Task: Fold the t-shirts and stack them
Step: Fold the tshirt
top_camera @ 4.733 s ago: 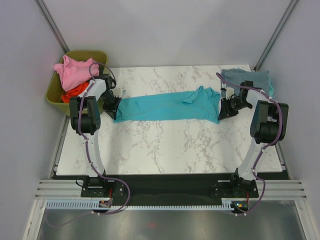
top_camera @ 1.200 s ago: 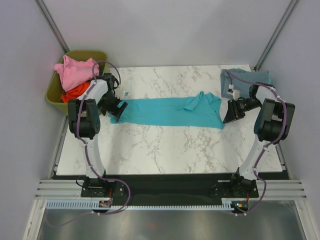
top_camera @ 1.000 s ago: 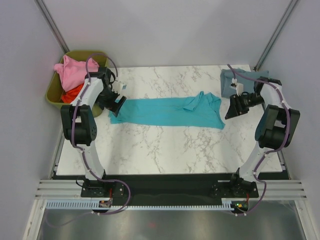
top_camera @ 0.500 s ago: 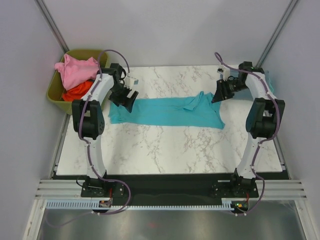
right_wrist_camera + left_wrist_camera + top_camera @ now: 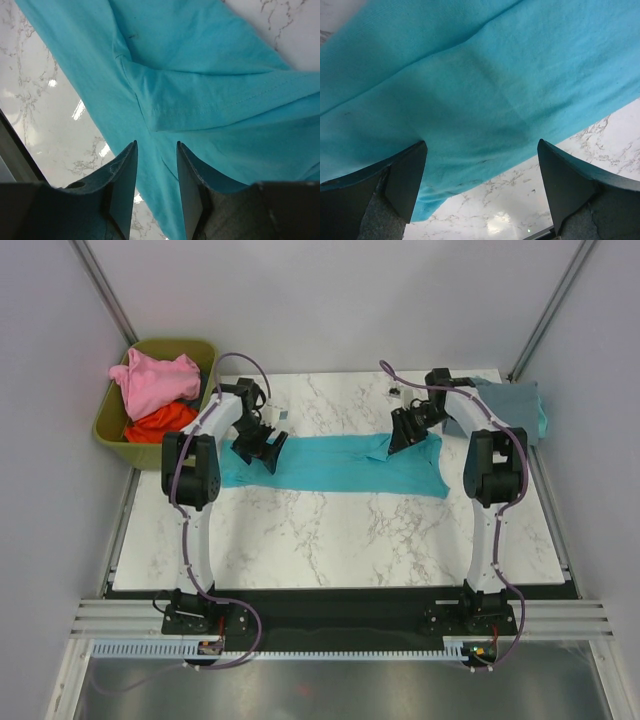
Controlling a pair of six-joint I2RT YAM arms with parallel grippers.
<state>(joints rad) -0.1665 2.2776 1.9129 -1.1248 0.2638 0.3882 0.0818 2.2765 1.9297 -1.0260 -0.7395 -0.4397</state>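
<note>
Teal cloth t-shirt [image 5: 330, 462], long band on white marble table [image 5: 330, 535].
We note left hand [image 5: 481, 144] wide apart, right hand [image 5: 156, 144] narrowly apart; cross-folds, crumpled pink shirt [image 5: 155, 375] remain.

Cloth shirts: a pink t-shirt [image 5: 155, 375] and an orange-red t-shirt [image 5: 160, 422] in the one olive-green plastic bin [image 5: 182, 344], a teal t-shirt [image 5: 330, 462] and a grey-blue t-shirt [image 5: 510, 400] over another teal one right of it.

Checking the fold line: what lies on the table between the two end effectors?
Just the teal shirt, lying flat on the table; the top view shows it.
</note>
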